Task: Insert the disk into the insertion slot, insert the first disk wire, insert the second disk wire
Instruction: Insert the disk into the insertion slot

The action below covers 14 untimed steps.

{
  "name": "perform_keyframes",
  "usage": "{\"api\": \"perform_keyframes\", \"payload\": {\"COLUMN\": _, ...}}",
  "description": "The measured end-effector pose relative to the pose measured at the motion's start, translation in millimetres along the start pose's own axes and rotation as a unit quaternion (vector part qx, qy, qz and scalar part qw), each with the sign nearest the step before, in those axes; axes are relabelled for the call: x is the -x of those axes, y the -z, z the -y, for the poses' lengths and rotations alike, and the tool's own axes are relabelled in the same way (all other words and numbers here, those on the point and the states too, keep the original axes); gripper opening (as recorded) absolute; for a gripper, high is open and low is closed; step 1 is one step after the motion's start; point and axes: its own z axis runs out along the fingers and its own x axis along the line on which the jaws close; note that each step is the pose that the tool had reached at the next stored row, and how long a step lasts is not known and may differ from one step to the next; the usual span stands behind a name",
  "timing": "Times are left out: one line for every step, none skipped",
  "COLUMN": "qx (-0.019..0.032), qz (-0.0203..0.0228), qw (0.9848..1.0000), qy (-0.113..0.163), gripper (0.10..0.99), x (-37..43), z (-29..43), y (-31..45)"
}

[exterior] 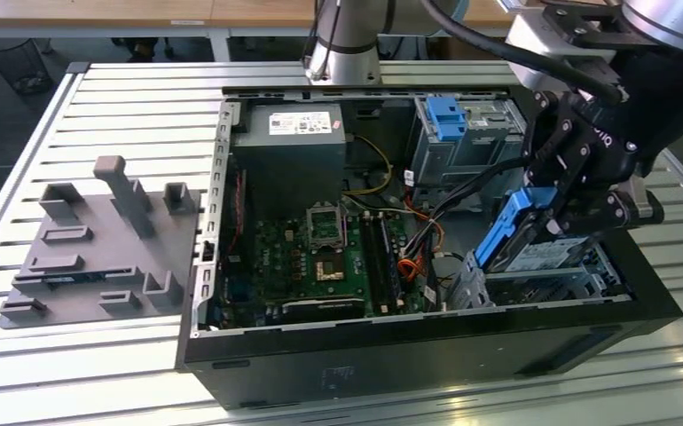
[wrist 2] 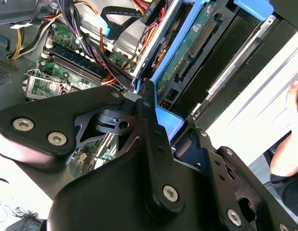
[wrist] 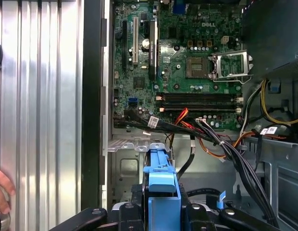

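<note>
At the computer case's (exterior: 412,359) near corner, the insertion slot (exterior: 561,286) sits under the steeply tilted disk (exterior: 514,232), whose lower edge seems to touch it. The gripper (exterior: 551,224) clamps the disk's blue frame. Beyond lie the motherboard (exterior: 317,253) and power supply (exterior: 288,151).

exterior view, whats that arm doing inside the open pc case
The robot arm's gripper is shut on the disk, gripping its blue frame. It holds the disk steeply tilted over the insertion slot, in the corner of the open computer case on the exterior view's right. The disk is not seated in the slot yet. A bundle of cables lies loose across the motherboard.
</note>
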Motion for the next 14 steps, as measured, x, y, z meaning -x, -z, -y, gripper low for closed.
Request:
{"api": "perform_keyframes", "payload": {"qx": 0.0000, "qz": -0.0001, "qw": 1.0000, "qy": 0.000, "gripper": 0.365, "x": 0.0, "z": 0.0, "y": -1.0}}
{"api": "perform_keyframes", "payload": {"qx": 0.0000, "qz": 0.0000, "qw": 1.0000, "qy": 0.000, "gripper": 0.365, "x": 0.0, "z": 0.0, "y": -2.0}}
{"api": "perform_keyframes", "payload": {"qx": 0.0000, "qz": -0.0001, "qw": 1.0000, "qy": 0.000, "gripper": 0.365, "x": 0.0, "z": 0.1, "y": -3.0}}
{"api": "perform_keyframes", "payload": {"qx": 0.0000, "qz": -0.0001, "qw": 1.0000, "qy": 0.000, "gripper": 0.365, "x": 0.0, "z": 0.1, "y": -3.8}}
{"api": "perform_keyframes", "payload": {"qx": 0.0000, "qz": 0.0000, "qw": 1.0000, "qy": 0.000, "gripper": 0.365, "x": 0.0, "z": 0.1, "y": -4.7}}
{"api": "perform_keyframes", "payload": {"qx": 0.0000, "qz": 0.0000, "qw": 1.0000, "qy": 0.000, "gripper": 0.365, "x": 0.0, "z": 0.1, "y": -5.6}}
{"api": "perform_keyframes", "payload": {"qx": 0.0000, "qz": 0.0000, "qw": 1.0000, "qy": 0.000, "gripper": 0.365, "x": 0.0, "z": 0.2, "y": -6.4}}
{"api": "perform_keyframes", "payload": {"qx": 0.0000, "qz": 0.0000, "qw": 1.0000, "qy": 0.000, "gripper": 0.365, "x": -0.1, "z": 0.2, "y": -7.3}}
{"api": "perform_keyframes", "payload": {"qx": 0.0000, "qz": 0.0000, "qw": 1.0000, "qy": 0.000, "gripper": 0.365, "x": -0.1, "z": 0.2, "y": -8.3}}
{"api": "perform_keyframes", "payload": {"qx": 0.0000, "qz": 0.0000, "qw": 1.0000, "qy": 0.000, "gripper": 0.365, "x": -0.1, "z": 0.2, "y": -9.3}}
{"api": "perform_keyframes", "payload": {"qx": 0.0000, "qz": -0.0001, "qw": 1.0000, "qy": 0.000, "gripper": 0.365, "x": -0.1, "z": 0.2, "y": -10.2}}
{"api": "perform_keyframes", "payload": {"qx": 0.0000, "qz": 0.0000, "qw": 1.0000, "qy": 0.000, "gripper": 0.365, "x": -0.1, "z": 0.2, "y": -11.4}}
{"api": "perform_keyframes", "payload": {"qx": 0.0000, "qz": 0.0000, "qw": 1.0000, "qy": 0.000, "gripper": 0.365, "x": -0.1, "z": 0.2, "y": -12.3}}
{"api": "perform_keyframes", "payload": {"qx": 0.0000, "qz": 0.0000, "qw": 1.0000, "qy": 0.000, "gripper": 0.365, "x": -0.1, "z": 0.2, "y": -13.5}}
